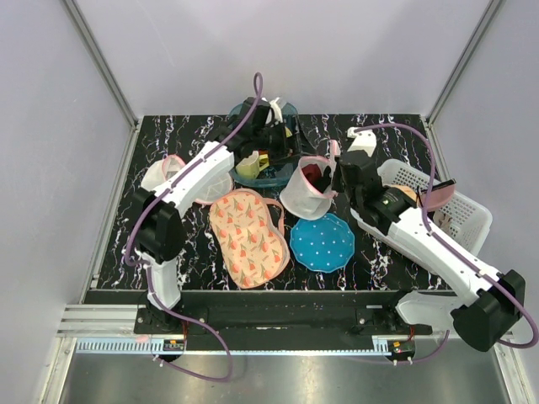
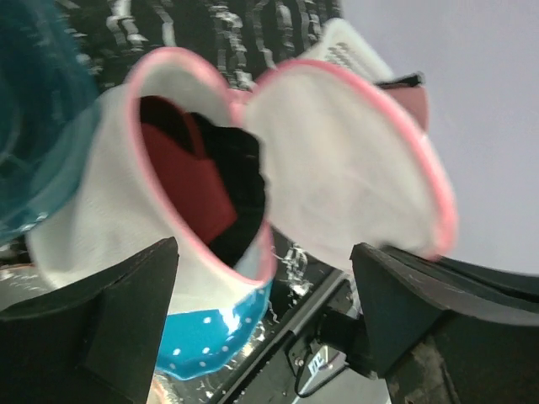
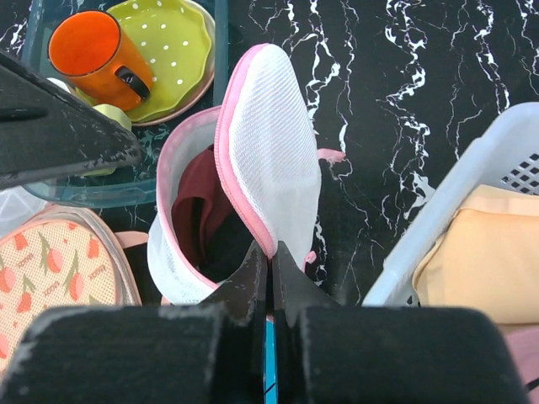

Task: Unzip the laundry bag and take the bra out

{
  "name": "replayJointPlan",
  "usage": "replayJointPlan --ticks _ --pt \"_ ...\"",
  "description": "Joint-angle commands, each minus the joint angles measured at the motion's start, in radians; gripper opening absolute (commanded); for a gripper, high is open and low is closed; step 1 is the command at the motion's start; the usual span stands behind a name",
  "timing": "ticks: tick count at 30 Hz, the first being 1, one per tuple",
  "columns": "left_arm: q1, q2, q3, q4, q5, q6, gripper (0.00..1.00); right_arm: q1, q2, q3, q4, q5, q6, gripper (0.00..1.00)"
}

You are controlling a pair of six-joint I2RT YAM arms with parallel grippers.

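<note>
The laundry bag (image 1: pixel 299 195) stands unzipped at the table's middle, its two white mesh halves with pink trim spread apart. The bra (image 1: pixel 313 174), black with deep red, lies inside the lower half; it shows in the left wrist view (image 2: pixel 181 177) and the right wrist view (image 3: pixel 198 210). My right gripper (image 3: pixel 269 252) is shut on the pink rim of the bag's raised half (image 3: pixel 269 143); from above it (image 1: pixel 337 175) is at the bag's right side. My left gripper (image 2: pixel 263 248) is open and empty, its jaws wide apart just before the bag's mouth (image 2: pixel 202 151); from above it (image 1: pixel 282 156) is behind the bag.
A teal bin (image 1: pixel 290 109) with an orange mug (image 3: pixel 93 50) and a green dish (image 3: pixel 173 42) stands behind the bag. A blue white-dotted mat (image 1: pixel 322 241) and a pink floral-print piece (image 1: pixel 247 237) lie in front. A white basket (image 1: pixel 438 202) with peach cloth (image 3: pixel 488 252) stands at the right.
</note>
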Motion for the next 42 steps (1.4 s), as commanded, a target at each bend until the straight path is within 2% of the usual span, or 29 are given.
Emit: replayJointPlan --ticks 1,6,9,13,14,16,17,18,19,21,25,26,30,31,32,33,34,38,40,42 --pt "0.049 -0.023 -0.098 0.036 -0.065 -0.007 0.87 0.001 -0.062 -0.031 0.036 0.045 0.015 0.00" --pt "0.044 0.055 -0.071 0.009 -0.045 0.006 0.82 0.002 -0.067 -0.034 0.033 -0.005 0.024 0.00" --pt "0.042 0.092 -0.060 0.009 -0.047 0.007 0.76 0.002 -0.062 -0.029 0.033 -0.037 0.041 0.00" --pt "0.036 0.113 -0.046 0.009 -0.038 0.007 0.62 0.001 -0.068 -0.037 0.033 -0.041 0.047 0.00" --pt "0.035 0.115 -0.043 0.009 -0.036 0.009 0.52 0.002 -0.068 -0.038 0.035 -0.041 0.046 0.00" --pt "0.035 0.117 -0.038 0.010 -0.033 0.013 0.40 0.001 -0.062 -0.035 0.032 -0.050 0.044 0.00" --pt "0.035 0.117 -0.038 0.010 -0.027 0.015 0.18 0.001 -0.062 -0.034 0.033 -0.051 0.047 0.00" --pt "0.035 0.114 -0.032 0.010 -0.022 0.015 0.06 0.002 -0.059 -0.032 0.033 -0.050 0.046 0.00" --pt "0.033 0.109 -0.034 0.010 -0.022 0.015 0.00 0.001 -0.053 -0.034 0.036 -0.042 0.044 0.00" --pt "0.032 0.094 -0.040 0.012 -0.022 0.019 0.00 -0.005 -0.045 -0.032 0.036 -0.034 0.035 0.00" --pt "0.026 0.017 -0.063 0.010 -0.019 0.035 0.00 -0.128 -0.039 -0.038 0.044 -0.184 0.058 0.00" --pt "0.024 0.000 -0.074 0.010 -0.016 0.039 0.00 -0.195 -0.039 -0.054 0.056 -0.209 0.070 0.00" --pt "0.021 -0.086 -0.155 0.027 -0.013 0.085 0.00 -0.291 -0.007 -0.062 0.013 -0.269 0.082 0.01" --pt "0.018 -0.106 -0.207 0.039 -0.005 0.091 0.00 -0.298 0.013 -0.055 -0.003 -0.272 0.085 0.38" --pt "0.016 -0.138 -0.241 0.067 0.010 0.091 0.00 -0.301 0.022 -0.042 -0.039 -0.265 0.093 0.55" --pt "0.015 -0.153 -0.267 0.081 0.019 0.094 0.00 -0.301 0.028 -0.039 -0.053 -0.257 0.095 0.65" --pt "0.006 -0.164 -0.291 0.089 0.028 0.098 0.00 -0.303 0.027 -0.037 -0.062 -0.252 0.107 0.80" --pt "-0.019 -0.198 -0.374 0.104 0.024 0.102 0.00 -0.301 0.002 -0.003 -0.051 -0.287 0.136 0.84" --pt "-0.024 -0.206 -0.382 0.107 0.022 0.110 0.00 -0.295 0.004 0.017 -0.042 -0.335 0.144 0.82" --pt "-0.024 -0.212 -0.394 0.105 0.019 0.116 0.00 -0.283 0.007 0.038 -0.034 -0.341 0.142 0.77"
